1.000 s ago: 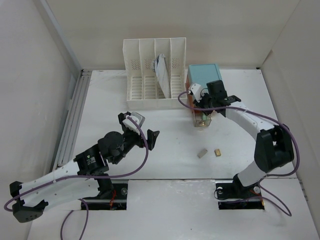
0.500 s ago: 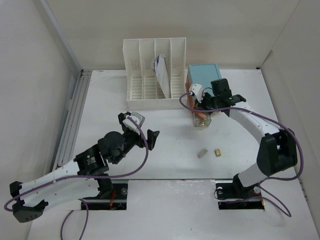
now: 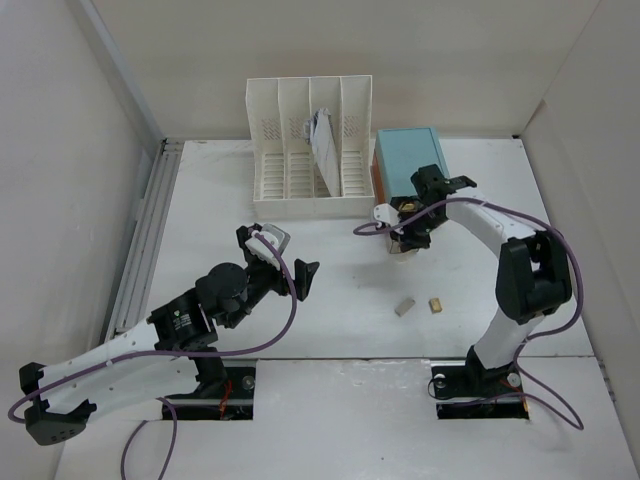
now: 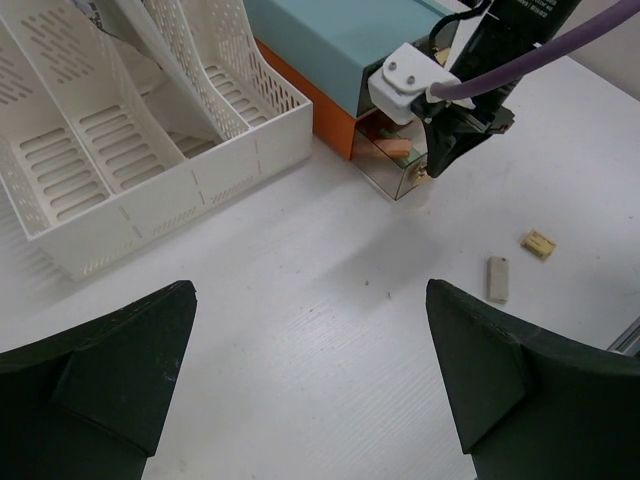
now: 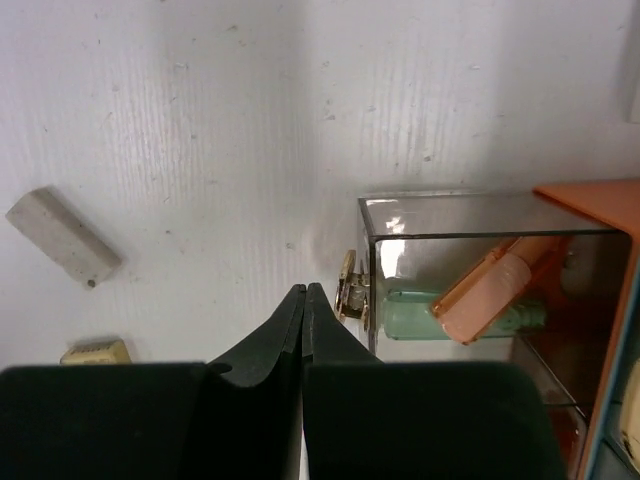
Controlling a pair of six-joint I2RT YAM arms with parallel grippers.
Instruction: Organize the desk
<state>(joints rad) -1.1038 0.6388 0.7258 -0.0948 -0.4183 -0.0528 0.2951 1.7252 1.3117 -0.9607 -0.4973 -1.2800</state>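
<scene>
The white desk (image 3: 215,200) holds a teal drawer box (image 3: 408,158) with its clear drawer (image 3: 405,243) pulled out. In the right wrist view the drawer (image 5: 470,215) holds an orange piece (image 5: 495,290) and a green piece (image 5: 420,312). My right gripper (image 5: 303,291) is shut and empty, its tips just left of the drawer's brass knob (image 5: 349,290), not gripping it. It also shows in the top view (image 3: 403,230) and the left wrist view (image 4: 440,150). My left gripper (image 3: 290,265) is open and empty above bare desk (image 4: 310,300).
A white slotted file rack (image 3: 308,140) with papers stands at the back beside the teal box. A grey eraser (image 3: 404,306) and a small tan piece (image 3: 436,304) lie in front of the drawer; both show in the right wrist view (image 5: 62,248) (image 5: 95,352).
My right gripper has turned and dropped from over the drawer to its front, beside the knob. The left arm has not moved.
</scene>
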